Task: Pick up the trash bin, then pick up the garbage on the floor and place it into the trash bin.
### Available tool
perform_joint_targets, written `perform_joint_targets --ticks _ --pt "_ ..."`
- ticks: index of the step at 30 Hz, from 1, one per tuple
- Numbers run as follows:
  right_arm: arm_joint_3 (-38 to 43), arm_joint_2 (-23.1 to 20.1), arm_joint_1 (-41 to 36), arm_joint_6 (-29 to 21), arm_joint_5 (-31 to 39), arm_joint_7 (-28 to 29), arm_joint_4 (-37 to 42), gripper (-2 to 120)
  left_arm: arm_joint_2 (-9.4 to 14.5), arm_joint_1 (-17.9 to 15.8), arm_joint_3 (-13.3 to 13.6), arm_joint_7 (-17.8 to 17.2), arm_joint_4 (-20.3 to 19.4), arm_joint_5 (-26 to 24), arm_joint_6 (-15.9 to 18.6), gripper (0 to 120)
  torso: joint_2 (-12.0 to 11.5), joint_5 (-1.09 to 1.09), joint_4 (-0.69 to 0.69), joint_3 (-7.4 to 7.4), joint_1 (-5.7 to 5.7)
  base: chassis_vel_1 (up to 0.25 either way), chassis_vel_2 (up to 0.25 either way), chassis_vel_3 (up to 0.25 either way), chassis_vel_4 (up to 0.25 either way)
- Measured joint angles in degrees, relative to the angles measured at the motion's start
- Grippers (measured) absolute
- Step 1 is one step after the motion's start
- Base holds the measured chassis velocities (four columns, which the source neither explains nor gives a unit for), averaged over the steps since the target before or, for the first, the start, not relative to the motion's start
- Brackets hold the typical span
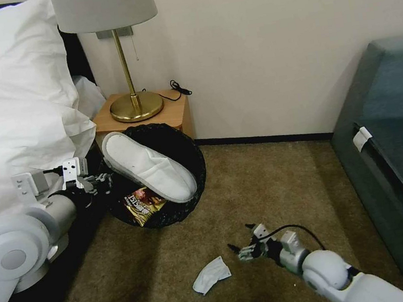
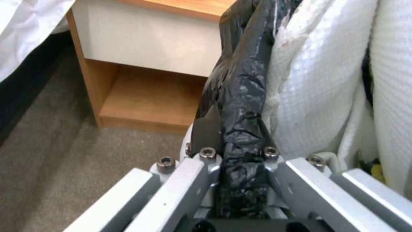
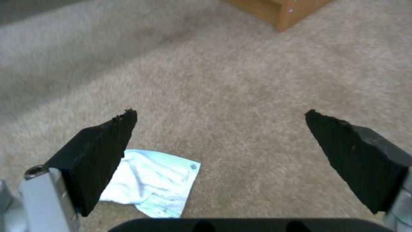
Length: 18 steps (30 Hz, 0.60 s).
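The trash bin, lined with a glossy black bag, hangs tilted beside the bed, its mouth facing me. My left gripper is shut on the bin's rim, the black plastic pinched between its fingers. Inside lie a white slipper and a red and gold snack wrapper; the slipper's white fabric presses against the rim. A crumpled pale-blue and white face mask lies on the carpet. My right gripper hovers open just right of the mask, nothing between its fingers.
A wooden nightstand with a brass lamp stands behind the bin against the wall. The bed with white pillows is at the left. A dark teal couch fills the right side. Brown carpet lies open between them.
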Motion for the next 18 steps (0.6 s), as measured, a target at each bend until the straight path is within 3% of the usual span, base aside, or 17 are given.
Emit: perform_joint_targets --ticks 18 --pt "-9.1 10.1 4.5 1.3 -3.1 2.0 -11.4 100 0.6 -0.4 0.0 1.5 -0.5 0.0 0.0 3 0.0 0.01 0.00 0.00 0.00 0.000 0.000 0.000 0.000"
